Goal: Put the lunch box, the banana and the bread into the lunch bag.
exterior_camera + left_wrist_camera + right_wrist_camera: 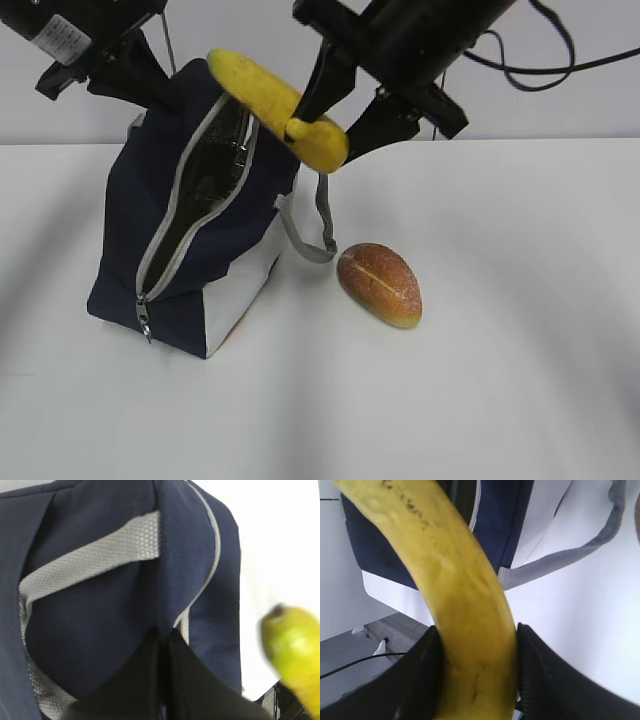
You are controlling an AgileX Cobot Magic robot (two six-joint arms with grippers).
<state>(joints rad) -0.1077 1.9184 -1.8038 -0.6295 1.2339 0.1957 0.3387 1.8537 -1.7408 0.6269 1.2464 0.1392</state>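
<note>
r gripper (pixel 335 125) pinched curved yellow banana (pixel 275 105) above open navy fabric lunch bag (pixel 190 250); l gripper (pixel 165 680) jaws pressed on bag's top edge; golden-brown oval bread roll (pixel 380 284) at bag's 3 o'clock.

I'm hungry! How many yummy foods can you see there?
2. The banana is up in the air in the right gripper, above the open lunch bag. The bread lies on the table beside the bag. More may hide inside the bag.
</note>
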